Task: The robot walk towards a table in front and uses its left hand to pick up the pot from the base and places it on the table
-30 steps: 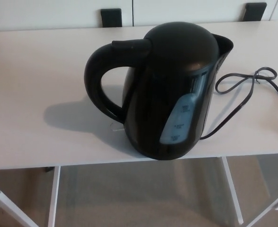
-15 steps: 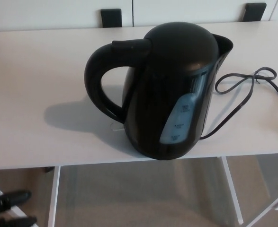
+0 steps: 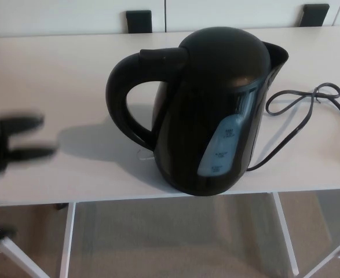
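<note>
A black electric kettle, the pot [image 3: 207, 110], stands upright near the front edge of the pale table [image 3: 54, 75]. Its loop handle [image 3: 126, 98] points to picture left and a bluish water window faces me. The base under it is hidden by the kettle's body. My left hand [image 3: 7, 142] shows blurred at the left edge, over the table's front left part, open with its fingers spread toward the handle, well apart from it. My right hand does not show.
A black power cord [image 3: 303, 107] loops across the table to the right of the kettle and runs off the right edge. White table legs [image 3: 65, 243] and beige floor lie below. Two small black blocks [image 3: 138, 20] show behind the table.
My left hand has risen from the bottom left corner to table height, at the left of the kettle. The view has shifted slightly; the kettle stays put.
</note>
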